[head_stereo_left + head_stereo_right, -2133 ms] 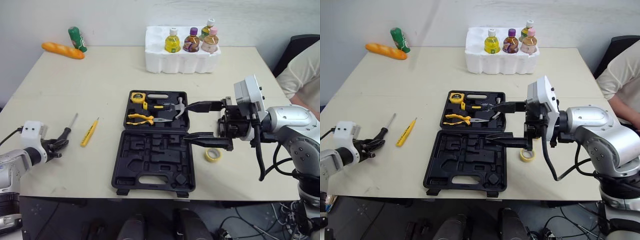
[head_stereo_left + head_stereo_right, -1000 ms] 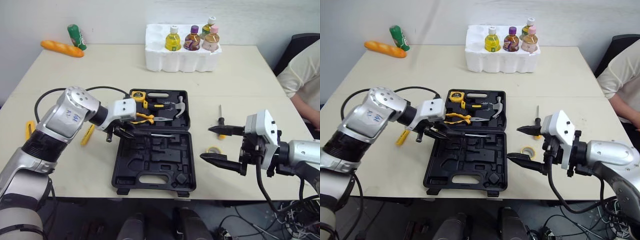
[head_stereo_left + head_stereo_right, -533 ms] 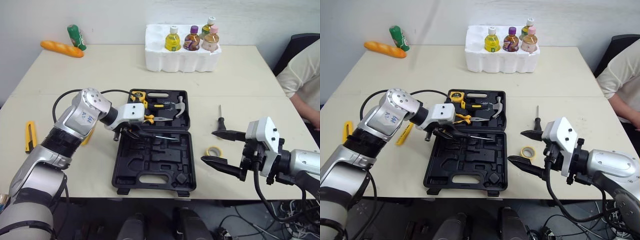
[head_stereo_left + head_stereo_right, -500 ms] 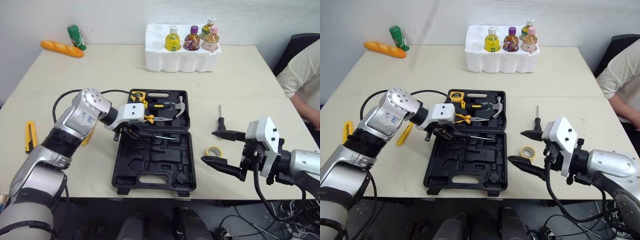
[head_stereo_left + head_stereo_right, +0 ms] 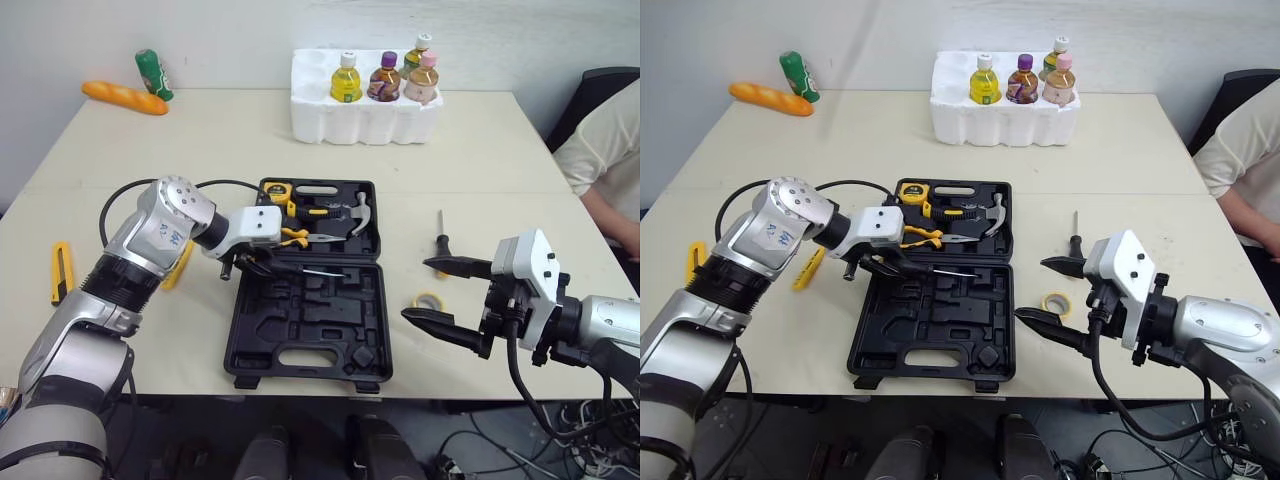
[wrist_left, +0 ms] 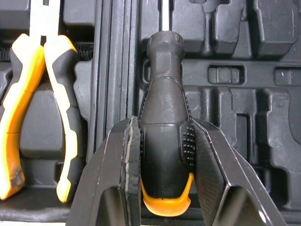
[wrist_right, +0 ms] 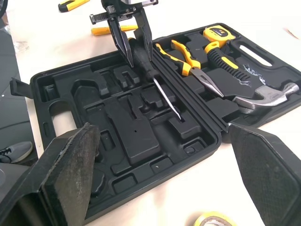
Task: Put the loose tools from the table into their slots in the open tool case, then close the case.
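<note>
The open black tool case [image 5: 305,300] lies flat in the middle of the table [image 5: 200,150]. Its far half holds a yellow tape measure [image 5: 276,193], yellow-handled pliers [image 5: 290,237] and a hammer [image 5: 356,213]; its near half shows moulded slots. At the table's far edge a white foam box [image 5: 365,125] carries four capped drink bottles [image 5: 345,82] standing upright. The table is pale beige and stands against a light wall [image 5: 230,30]. A bread loaf [image 5: 125,98] and a green can [image 5: 153,75] lie at its far left corner. A yellow utility knife [image 5: 58,272] lies near the left edge, and a slim yellow tool [image 5: 803,272] lies partly behind the left arm. A person's beige sleeve [image 5: 600,150] and a dark chair [image 5: 605,85] show at the right. The left pincer [image 5: 255,263] is clamped on the black handle of a screwdriver [image 7: 151,70], held low over the case's hinge line with the shaft pointing across the slots; whether the tip touches cannot be told. The right pincer [image 5: 415,290] is spread wide beside the case's right edge. A yellow tape roll [image 5: 428,301] lies on the table near its fingers, and a small black screwdriver [image 5: 440,236] lies just beyond its far finger.
</note>
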